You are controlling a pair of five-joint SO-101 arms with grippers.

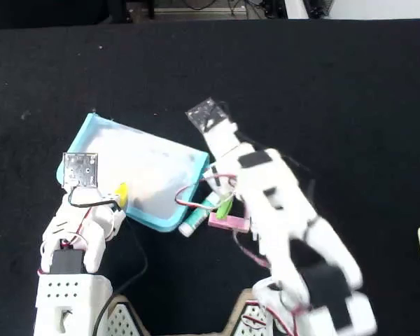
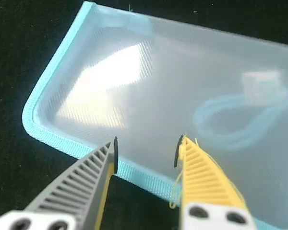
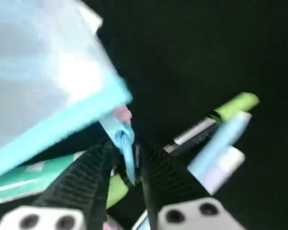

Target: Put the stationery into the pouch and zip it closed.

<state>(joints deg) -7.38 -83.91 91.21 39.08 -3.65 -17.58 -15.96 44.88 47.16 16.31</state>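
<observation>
The table (image 1: 336, 105) is covered in matte black cloth that runs almost edge to edge. Beyond its far side I see a thin strip of pale room with dark cables.

The pouch (image 1: 136, 168) lies flat on the cloth at centre-left. It is a rounded rectangle of frosted, finely ribbed translucent plastic, bound in woven cyan tape, with light glaring off its face. Faint looped shapes show through the skin from inside.

The left gripper (image 2: 146, 151) sits over the pouch's near edge. Its ribbed fingers, one grey and one yellow, are a modest way apart with nothing between them. I cannot tell whether they touch the binding.

The right gripper (image 3: 127, 167) is at the pouch's corner, its black ridged fingers pinched tight on the slim cyan zip pull (image 3: 126, 148).

Just beside that corner, a cluster of stationery lies on the cloth outside the pouch. It includes a green-and-white tube (image 1: 194, 220), a lime marker (image 1: 225, 207) and a flat pink block (image 1: 229, 223). The right wrist view also shows a pale blue pen (image 3: 220, 140) beside the marker.
</observation>
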